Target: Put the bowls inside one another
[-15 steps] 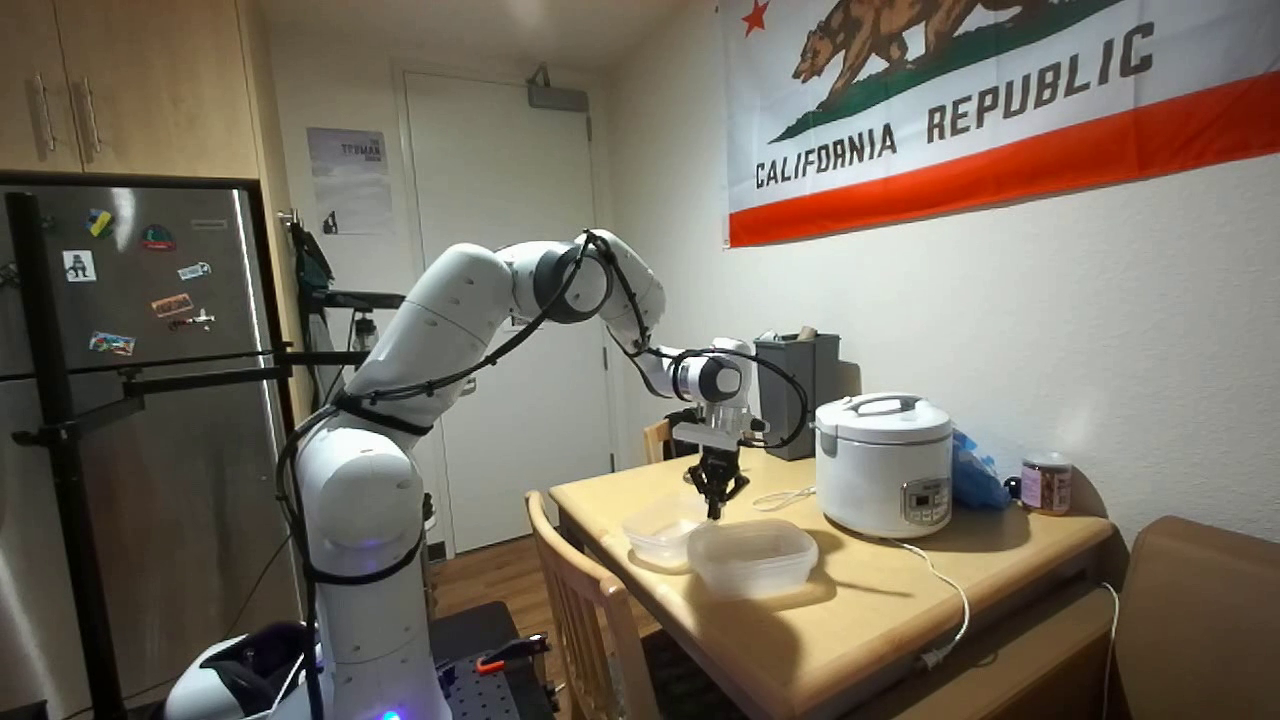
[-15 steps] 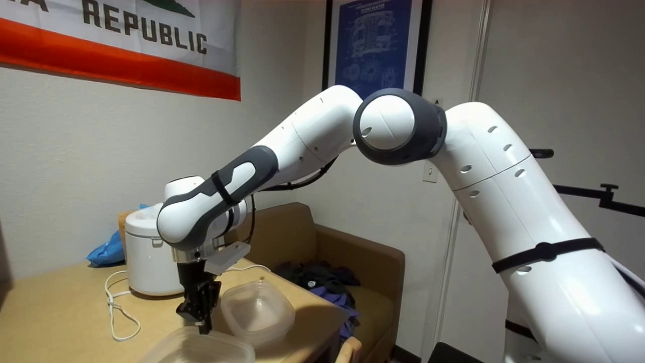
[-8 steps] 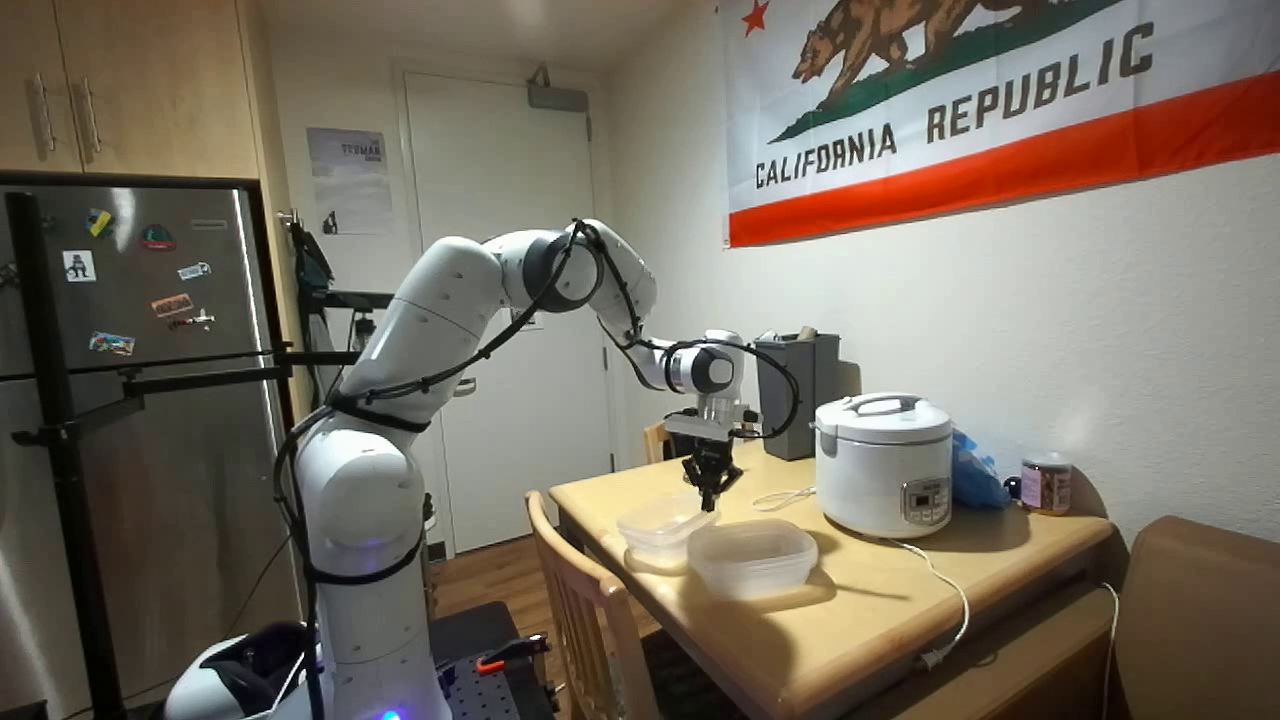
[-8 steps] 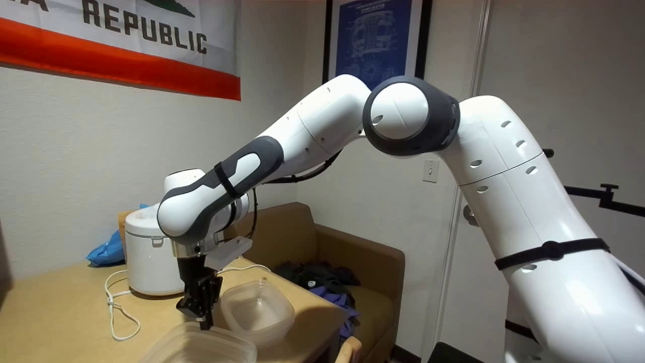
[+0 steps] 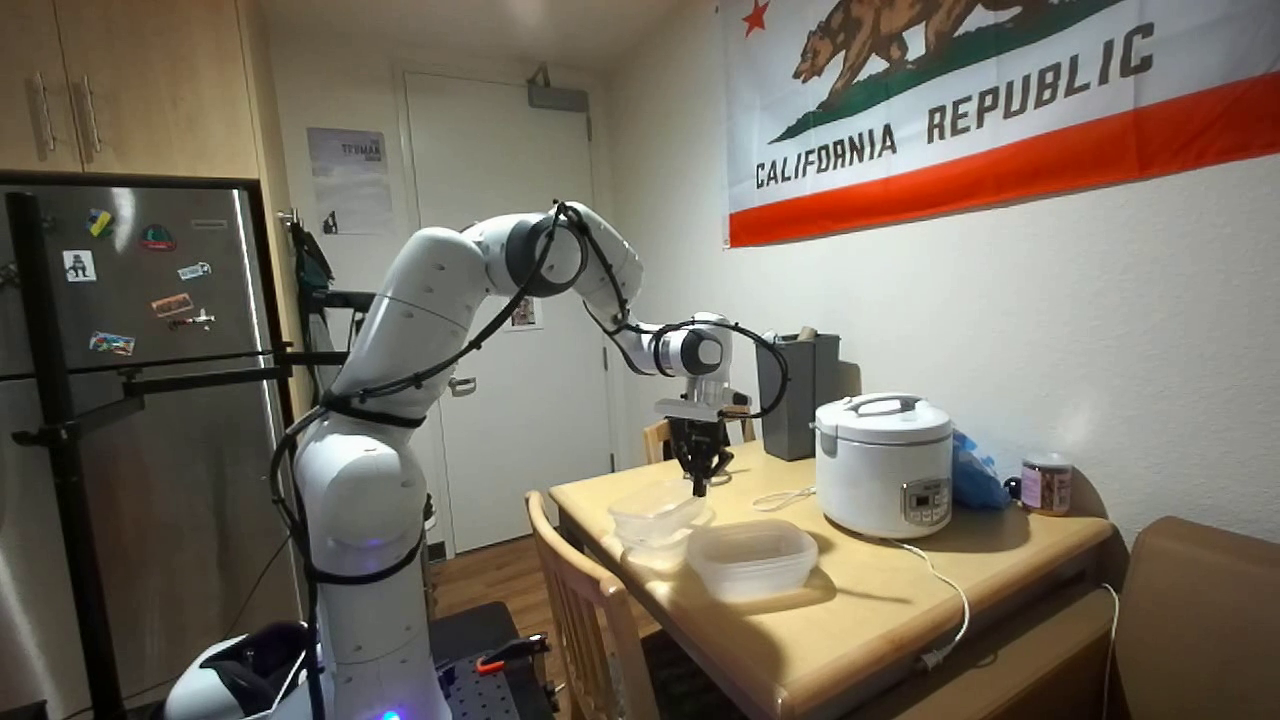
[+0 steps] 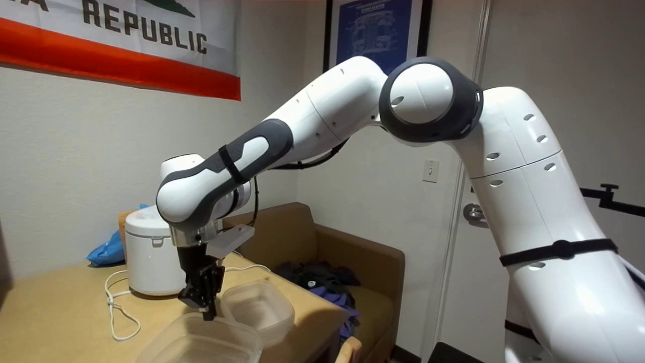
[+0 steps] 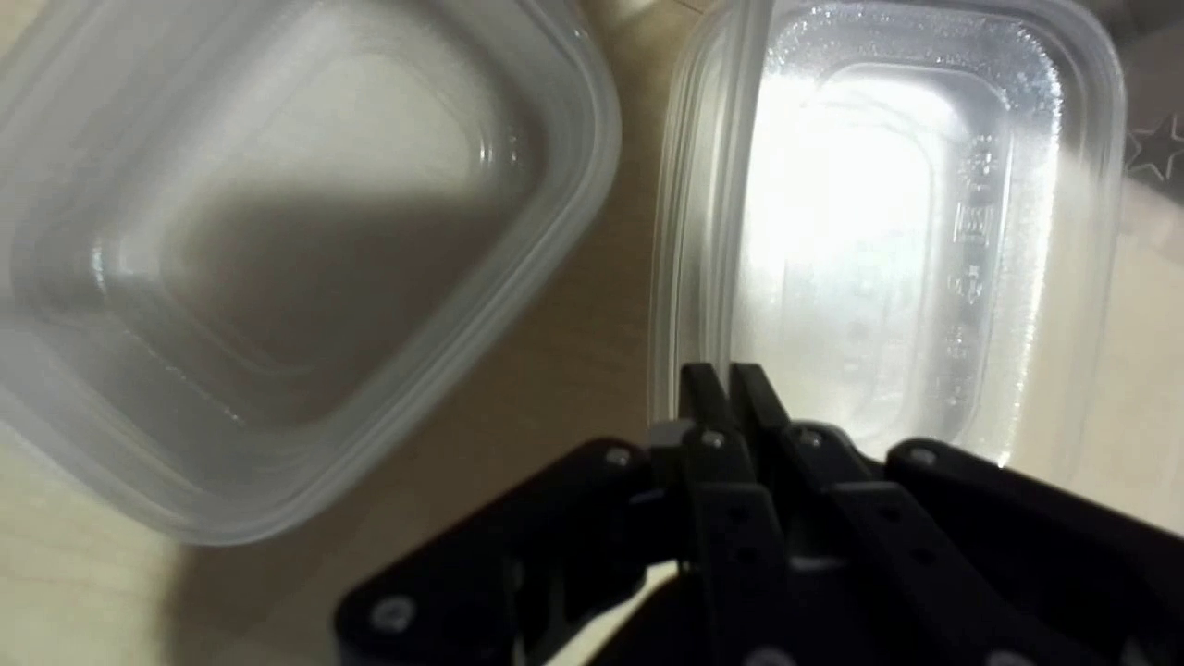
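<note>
tool point(image 7: 723, 370): clamped onto raised bowl point(image 7: 888, 231)
other bowl point(image 5: 752, 562): sat just beside
rice cooker point(image 5: 882, 470): stood near
worktop edge point(image 5: 725, 642): ran nearby

My fingers point(image 7: 707, 398) look matt, their screws point(image 7: 712, 438) metal. Between my jaws, the bowl point(image 7: 860, 240) is glossy plastic; beside them, the other bowl point(image 7: 333, 259) is plastic with a duller sheen. Below them, the table point(image 5: 830, 640) looks like smooth wood; well above them, the flag point(image 5: 980, 190) is matt cloth.
</note>
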{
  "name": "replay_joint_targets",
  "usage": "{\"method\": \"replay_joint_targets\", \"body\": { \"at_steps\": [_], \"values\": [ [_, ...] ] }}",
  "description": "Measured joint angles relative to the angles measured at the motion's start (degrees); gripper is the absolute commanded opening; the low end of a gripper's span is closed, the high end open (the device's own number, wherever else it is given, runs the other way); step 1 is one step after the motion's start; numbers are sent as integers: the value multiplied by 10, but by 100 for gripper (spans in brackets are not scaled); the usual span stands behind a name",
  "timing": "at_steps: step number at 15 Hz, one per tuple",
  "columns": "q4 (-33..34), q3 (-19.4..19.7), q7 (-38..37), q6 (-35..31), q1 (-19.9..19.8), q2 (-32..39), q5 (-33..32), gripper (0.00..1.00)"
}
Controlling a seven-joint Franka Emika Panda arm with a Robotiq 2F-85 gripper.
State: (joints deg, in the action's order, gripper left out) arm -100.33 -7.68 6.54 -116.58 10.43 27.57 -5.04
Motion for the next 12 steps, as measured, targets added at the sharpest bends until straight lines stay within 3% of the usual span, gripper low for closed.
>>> {"method": "replay_joint_targets", "body": {
  "at_steps": [12],
  "values": [
    [-2, 9, -53, 8, -27, -77, 24, 2]
  ]
}}
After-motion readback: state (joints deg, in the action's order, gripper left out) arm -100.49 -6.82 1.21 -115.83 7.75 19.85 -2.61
